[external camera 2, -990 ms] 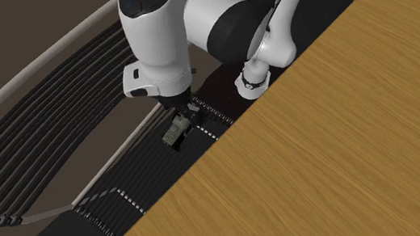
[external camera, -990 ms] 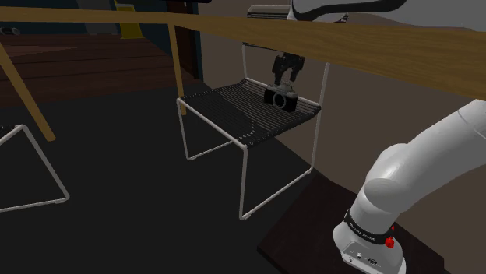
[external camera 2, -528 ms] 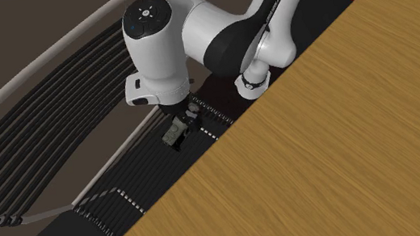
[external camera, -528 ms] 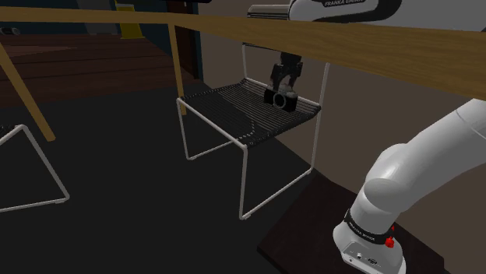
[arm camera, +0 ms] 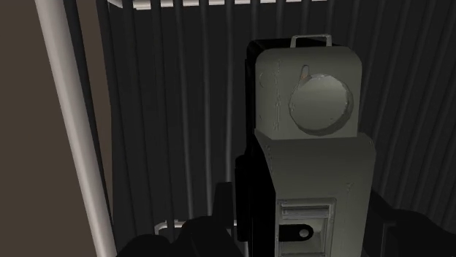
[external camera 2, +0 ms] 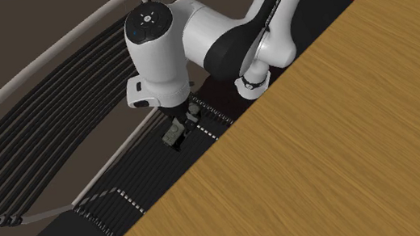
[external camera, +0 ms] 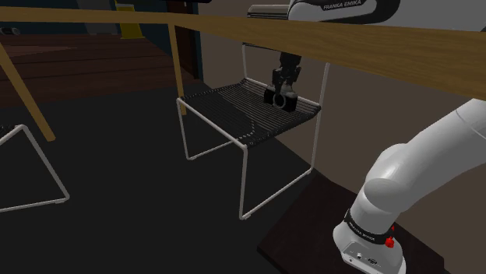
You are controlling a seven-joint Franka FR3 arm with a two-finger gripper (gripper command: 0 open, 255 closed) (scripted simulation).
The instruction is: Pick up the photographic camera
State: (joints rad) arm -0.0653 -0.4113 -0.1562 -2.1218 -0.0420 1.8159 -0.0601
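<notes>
Camera [external camera: 280,99], grey top and black body, sits on the black slatted chair seat [external camera: 230,109], near its back edge. Fingers [arm camera: 420,234] are closed against its two sides, gripping it. White chair frame tube [arm camera: 73,131] runs just beside. Wooden tabletop [external camera: 374,39] overhangs the seat, crossing in front of the white arm [external camera 2: 192,42].

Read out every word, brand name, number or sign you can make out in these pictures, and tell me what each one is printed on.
"FRANKA EMIKA": light lettering on a black panel of the white arm link at the top of the shoulder view.
Light print on the black band around the arm's lower joint: too small to read.
Faint marks on the grey top of the photographic camera in the wrist view: none legible.
</notes>
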